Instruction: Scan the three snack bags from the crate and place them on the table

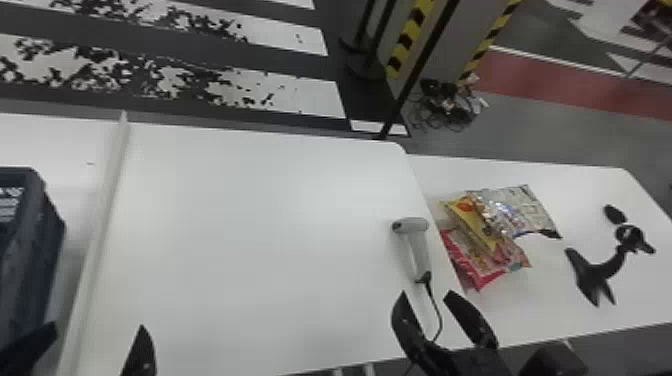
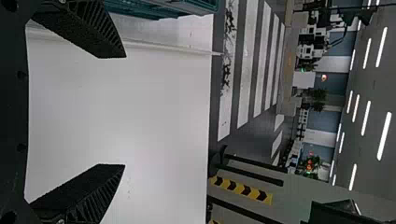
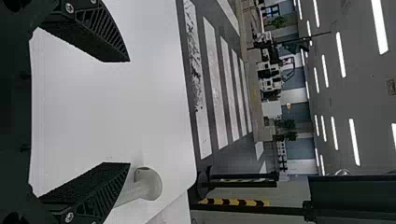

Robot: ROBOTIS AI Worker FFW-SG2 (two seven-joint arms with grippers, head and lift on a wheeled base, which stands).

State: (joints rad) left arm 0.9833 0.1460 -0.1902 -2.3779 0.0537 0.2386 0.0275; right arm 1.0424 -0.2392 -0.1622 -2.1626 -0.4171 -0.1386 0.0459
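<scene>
Waiting open and empty at the near edge, the left gripper (image 1: pixel 98 326) and right gripper (image 1: pixel 426 294) each hold their two fingers wide apart. Neither grips anything; this spacing suits a released or standby state. The head view shows the scanner cable (image 1: pixel 438 312) running across the gap of the right gripper; whether it touches a finger cannot be told.

Just beyond the right gripper, the scanner (image 1: pixel 412 226) lies on the white table (image 1: pixel 250 250), near its right edge. Its handle points toward the robot, presumably so that the right arm can pick it up with little turning and without dragging the cable.

To the left, the crate (image 1: pixel 30 260) stands past the raised strip (image 1: pixel 107 192), within the left arm's likely reach. Its contents cannot be seen.

To the right of the scanner, the three snack bags lie on the side table (image 1: pixel 550 305): the red bag (image 1: pixel 481 282) nearest, the yellow bag (image 1: pixel 462 215) overlapping it, and the silver bag (image 1: pixel 530 205) farthest. Heaping them there probably keeps the scanning area free. With all three bags out of the crate and the scanner set down, the task appears complete or nearly so; any next move likely calls for retracting the arms clear of the cable.
</scene>
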